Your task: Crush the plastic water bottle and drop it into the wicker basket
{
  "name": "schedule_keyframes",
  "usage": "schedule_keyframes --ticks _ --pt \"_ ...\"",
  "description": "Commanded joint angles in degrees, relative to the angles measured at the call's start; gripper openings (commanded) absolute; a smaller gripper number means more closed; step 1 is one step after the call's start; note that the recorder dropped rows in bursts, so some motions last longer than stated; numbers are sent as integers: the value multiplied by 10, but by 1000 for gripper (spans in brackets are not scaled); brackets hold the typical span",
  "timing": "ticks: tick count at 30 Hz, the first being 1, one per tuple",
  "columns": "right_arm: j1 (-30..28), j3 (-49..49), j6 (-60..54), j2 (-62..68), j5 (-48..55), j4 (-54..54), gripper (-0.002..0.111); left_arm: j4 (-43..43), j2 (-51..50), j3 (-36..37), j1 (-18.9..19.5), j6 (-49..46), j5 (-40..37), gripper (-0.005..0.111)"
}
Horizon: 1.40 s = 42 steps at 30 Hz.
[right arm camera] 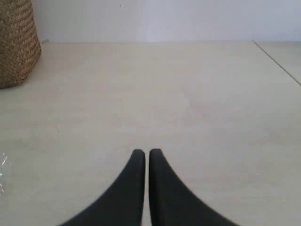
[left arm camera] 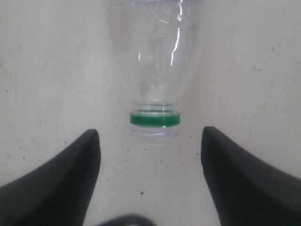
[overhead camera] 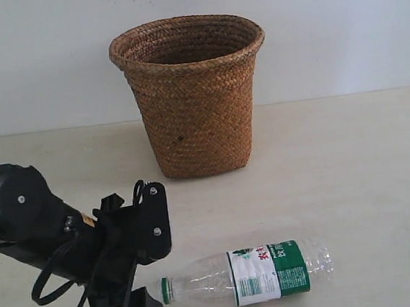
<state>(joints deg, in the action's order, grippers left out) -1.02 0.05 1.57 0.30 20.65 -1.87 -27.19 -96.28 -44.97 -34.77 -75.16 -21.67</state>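
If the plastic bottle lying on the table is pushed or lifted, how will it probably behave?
The plastic water bottle lies on its side and is round, so a sideways push would likely make it roll. No water shows inside, so it is probably very light for its size. Its thin, clear, ribbed wall would probably give way under a squeeze.

the bottle [overhead camera: 253, 274] lies on its side, clear, ribbed and uncrushed, its cap end pointing left and its green-and-white label with red characters facing up. the basket [overhead camera: 192, 96], brown woven wicker with a flared rim, stands upright behind it, well apart.
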Motion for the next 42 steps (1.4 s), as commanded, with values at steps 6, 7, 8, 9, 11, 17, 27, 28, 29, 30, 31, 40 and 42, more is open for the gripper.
schedule_keyframes --ticks 6,7,8,9,11,17,27,28,29,30,31,40,42 --pt "-1 0 -2 -3 -2 -1 1 2 -21 -4 -31 -4 43 59" --pt "-1 0 -2 -3 -2 -1 1 2 -23 -4 -31 -5 46 59" --pt "-1 0 -2 -3 -2 -1 1 5 -27 -4 -31 -5 53 59" --pt "-1 0 -2 -3 -2 -1 1 7 -34 -4 -31 -5 58 59" --pt "-1 0 -2 -3 -2 -1 1 7 -43 -4 -31 -5 69 59" --pt "-1 0 -2 -3 -2 -1 1 8 -63 -4 -31 -8 99 54" --pt "-1 0 -2 -3 -2 -1 1 8 -63 -4 -31 -18 108 14" --pt "-1 0 -2 -3 -2 -1 1 8 -63 -4 -31 -23 107 12" --pt "-1 0 -2 -3 -2 -1 1 8 -63 -4 -31 -25 107 11" --pt "-1 0 -2 -3 -2 -1 1 8 -63 -4 -31 -25 105 11" --pt "-1 0 -2 -3 -2 -1 1 8 -63 -4 -31 -25 105 11" --pt "-1 0 -2 -3 -2 -1 1 8 -63 -4 -31 -25 96 9" --pt "-1 0 -2 -3 -2 -1 1 8 -63 -4 -31 -25 92 6"
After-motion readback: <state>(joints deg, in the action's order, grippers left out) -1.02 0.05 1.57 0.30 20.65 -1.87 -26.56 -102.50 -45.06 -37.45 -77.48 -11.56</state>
